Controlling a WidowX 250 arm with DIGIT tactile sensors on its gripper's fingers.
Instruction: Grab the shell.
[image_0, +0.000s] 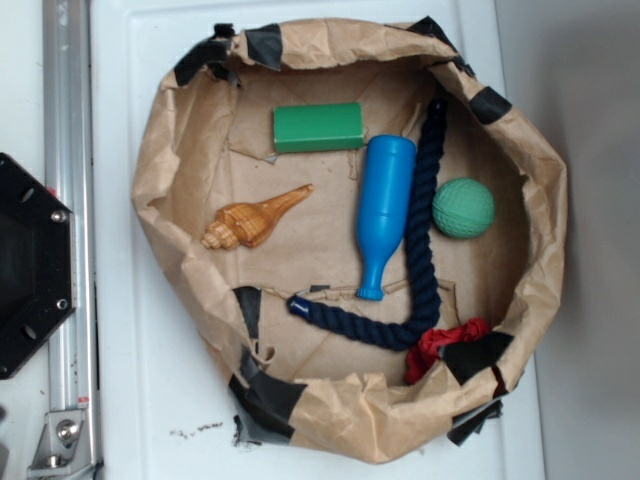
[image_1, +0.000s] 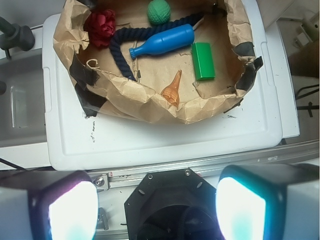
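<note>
I read this as the approach step, nothing grasped yet. In the exterior view, going left to right inside the crumpled brown paper nest (image_0: 545, 215): the glossy tan conch shell (image_0: 255, 220) lies on the left part of the floor, tail pointing up-right; the green rectangular block (image_0: 319, 127) far of it; then the blue plastic bottle (image_0: 382, 212), dark navy rope (image_0: 425, 230) and green textured ball (image_0: 463, 207). The gripper (image_1: 156, 202) is wide apart, empty, high over the base, well apart from the nest. Next move, I judge: travel over the paper rim and descend across the shell's thick body. Bare paper surrounds the shell; the nearest obstacle is the left wall.
</note>
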